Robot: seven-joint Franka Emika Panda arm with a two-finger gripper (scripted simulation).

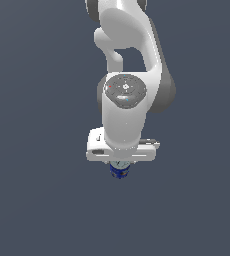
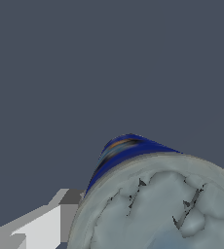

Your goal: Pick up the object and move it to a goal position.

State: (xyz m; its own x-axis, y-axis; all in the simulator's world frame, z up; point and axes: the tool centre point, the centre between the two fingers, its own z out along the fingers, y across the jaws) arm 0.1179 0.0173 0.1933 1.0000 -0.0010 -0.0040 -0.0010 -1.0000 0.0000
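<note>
Pincer: the white two-fingered gripper [image 1: 120,167] is pointed straight down under the white arm; its fingers are hidden behind the wide white hand body, so whether it is holding the can cannot be told.
Finger: one grey-and-white finger [image 2: 46,223] is seen just beside the can's wall in the wrist view.
Object: the small upright can with a dark blue body and pale silvery-grey round top [image 1: 120,170] is seen directly beneath the pincer, its top close under the hand body; the crumpled grey top [image 2: 167,209] fills much of the wrist view.
Surroundings: a plain dark slate-grey background [image 1: 37,200] is seen all around the pincer.
</note>
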